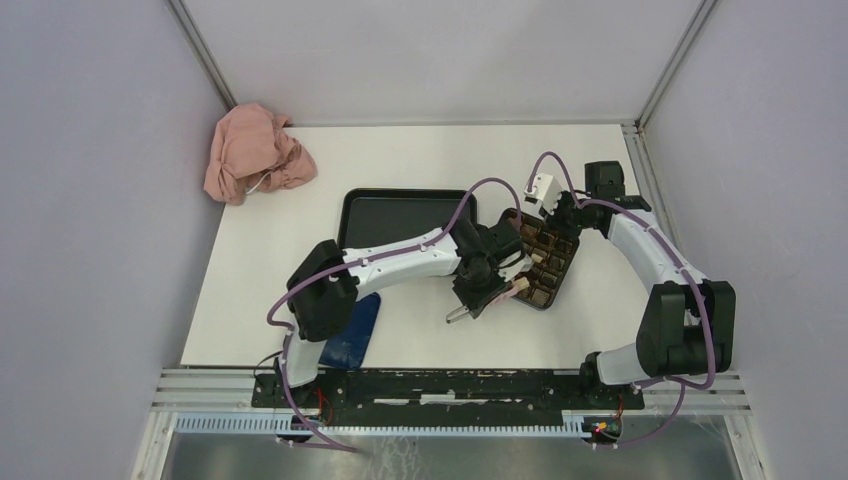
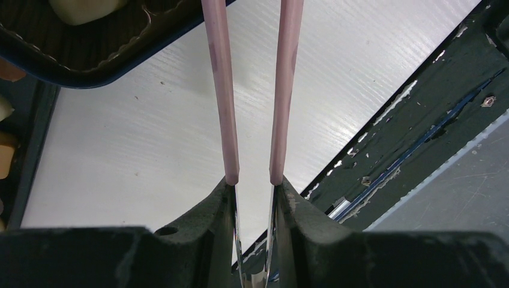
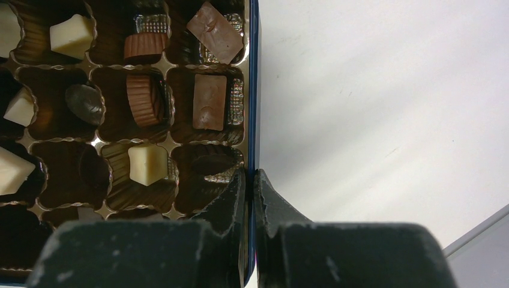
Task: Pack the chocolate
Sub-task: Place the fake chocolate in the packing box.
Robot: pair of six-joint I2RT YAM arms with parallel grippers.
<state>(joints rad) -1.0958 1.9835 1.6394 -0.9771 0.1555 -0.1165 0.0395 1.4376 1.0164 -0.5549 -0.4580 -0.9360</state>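
Left fingers [image 2: 204, 225] gripped slim pink tongs [image 2: 223, 90], right fingers [image 3: 277, 210] clamped the rim of the dark blue box [image 3: 254, 90]; the small brown-and-cream chocolates [image 3: 146, 163] looked light, slick, best pinched gently sideways.

Bright even light, soft shadows, sheen on the white table [image 2: 336, 114], close foregrounds slightly blurred

We see a crumpled pink cloth [image 1: 255, 152] far left, a black tray [image 1: 400, 213] mid-table, pink tongs [image 2: 222, 90], and a dark blue box [image 3: 252, 120] right of it.
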